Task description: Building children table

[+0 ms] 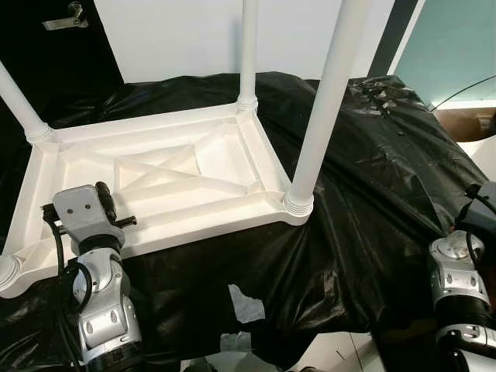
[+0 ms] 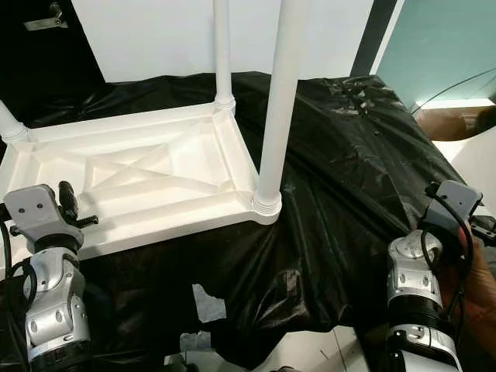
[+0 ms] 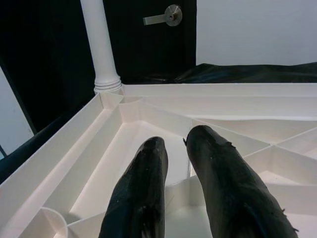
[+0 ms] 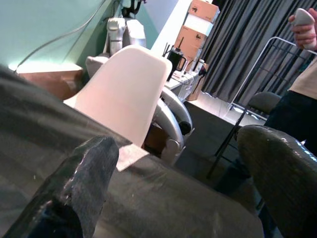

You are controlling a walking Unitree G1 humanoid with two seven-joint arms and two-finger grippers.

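White plastic, upside down on the black-sheeted desk [image 1: 364, 201]: children's tabletop [image 1: 155, 182], ribbed underside up, centre-left of the head view.

Left claw [image 3: 178, 141] hovering over the near-left part of the tabletop, fingers released with a narrow gap, gripping nothing. Right claw [image 4: 178, 139] low at the right edge of the frame, off the desk, fingers spread wide and empty.

Likely step: past filling the last corner. Ringed collar at the left edge of the head view looks fitted, though hard to be sure.

To do it well:
- Keep each leg upright, not slanted.
- Press down along any loose leg's own line until its collar sits flush like the others.
- Steady the tabletop's rim with the free claw, since smooth plastic on slick sheeting probably slides.
- Keep both arms clear of the tall leg [image 1: 325, 101] right of centre; easy to knock.

Counted:
- One tabletop.
- Four legs standing: that one, one at top centre [image 1: 248, 46], one at upper left [image 1: 19, 105], one at near left with only its collar showing.
- No socket open.
- Two claws.
- One pale chair [image 4: 124, 89] and one person's hand [image 4: 304, 25] in the right wrist view.
- One door handle [image 3: 166, 16].
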